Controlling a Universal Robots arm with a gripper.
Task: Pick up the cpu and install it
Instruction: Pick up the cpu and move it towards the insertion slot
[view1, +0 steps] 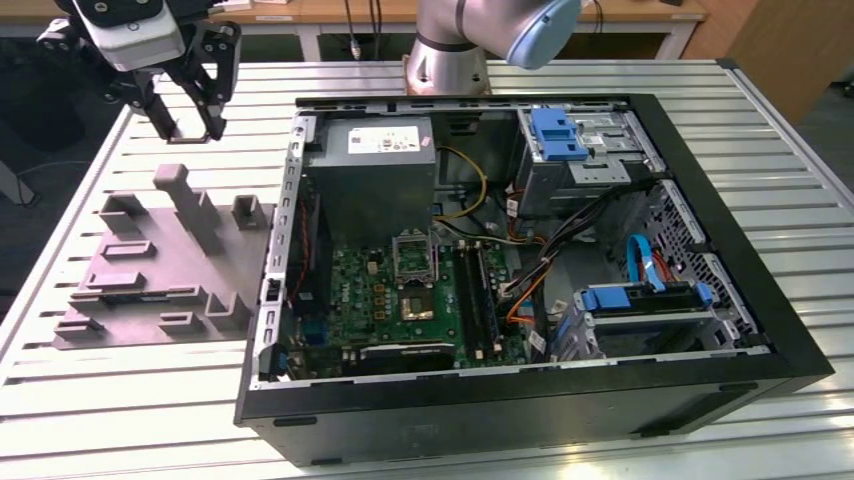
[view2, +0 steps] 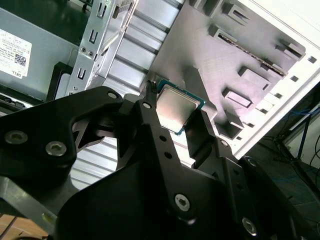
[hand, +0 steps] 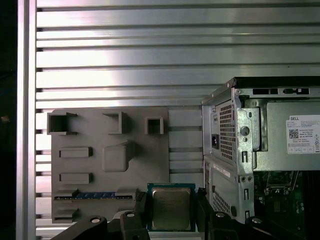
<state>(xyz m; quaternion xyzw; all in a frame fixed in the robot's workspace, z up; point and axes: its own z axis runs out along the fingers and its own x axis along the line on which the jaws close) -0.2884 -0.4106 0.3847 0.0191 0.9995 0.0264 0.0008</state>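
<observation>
1. In both wrist views, the small square silvery-grey cpu is off the table. It is pinched by its opposite edges between the narrow-set black fingers of the gripper.
2. The exterior view shows the gripper hanging above the far corner at the exterior view's left, beyond the grey moulded fixture plate.
3. The first wrist view shows a slim blue-green memory stick slotted in that plate.
4. The slatted aluminium table carries the plate and, beside it, the open black computer case with its green motherboard.
</observation>
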